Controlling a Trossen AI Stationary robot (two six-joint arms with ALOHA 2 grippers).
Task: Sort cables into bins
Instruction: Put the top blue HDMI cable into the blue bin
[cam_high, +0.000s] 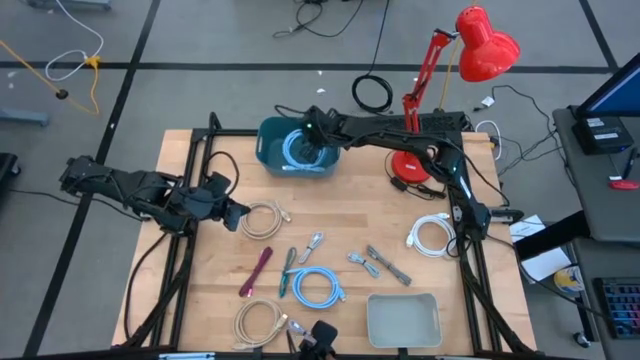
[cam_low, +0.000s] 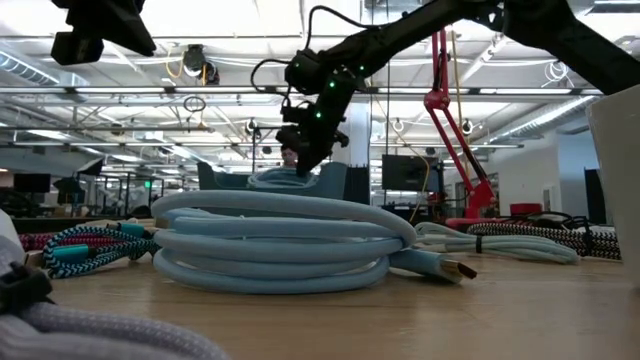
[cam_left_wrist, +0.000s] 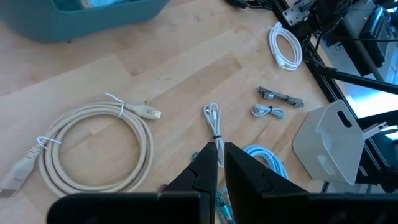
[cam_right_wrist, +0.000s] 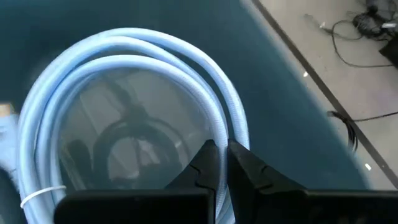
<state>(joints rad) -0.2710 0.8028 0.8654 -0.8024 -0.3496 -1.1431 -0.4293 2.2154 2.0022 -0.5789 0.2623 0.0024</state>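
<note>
- Right end effector: positioned over the dark teal tub at the 12 o'clock edge of the tabletop. In the right wrist view its fingers are pressed nearly together, with only a narrow slit between them, closed on a strand of a light blue coil that hangs above the tub floor.
- Left end effector: at the 9 o'clock side of the tabletop, just beside a beige coil. Its fingers are likewise pressed nearly together and pinch nothing.
- Cables on the tabletop, outward from the centre:
  - a small grey bundle at the centre, with two further grey pieces and toward 4 o'clock;
  - a second light blue coil at 6 o'clock, with a teal piece touching its 9 o'clock side;
  - a maroon piece toward 7 o'clock;
  - a second beige coil near the 6 o'clock edge;
  - a white coil at 3 o'clock.
- Pale grey tray: at the 5 o'clock corner, well apart from the tub.
- Red lamp: base at the 1 o'clock corner.
</note>
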